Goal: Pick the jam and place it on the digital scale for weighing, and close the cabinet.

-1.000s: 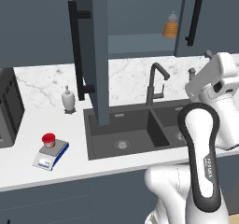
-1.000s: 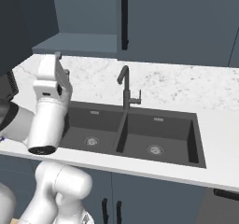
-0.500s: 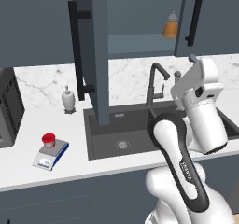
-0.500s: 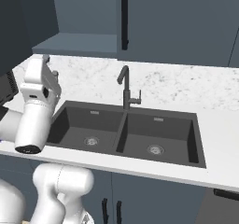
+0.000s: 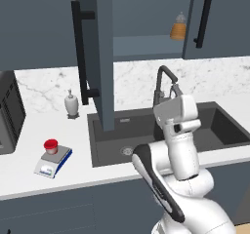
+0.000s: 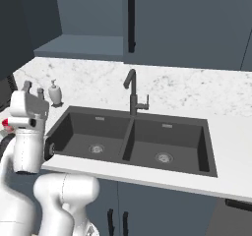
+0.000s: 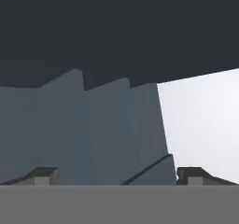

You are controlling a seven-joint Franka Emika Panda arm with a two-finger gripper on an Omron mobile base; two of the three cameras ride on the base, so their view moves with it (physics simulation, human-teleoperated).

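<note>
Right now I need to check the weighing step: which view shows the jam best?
The left base view: the jam sits fully visible on the digital scale. The right base view shows just a red sliver behind the arm.

microwave cut off by the left edge.

Arm is glossy white with rounded, bulbous link shells; a dark band runs along the lower link, carrying small pale lettering too small to read. Wrist head is a boxy white block with a dark round detail on its side. Gripper has two small dark grey finger tips, blocky and square-ended.
</note>
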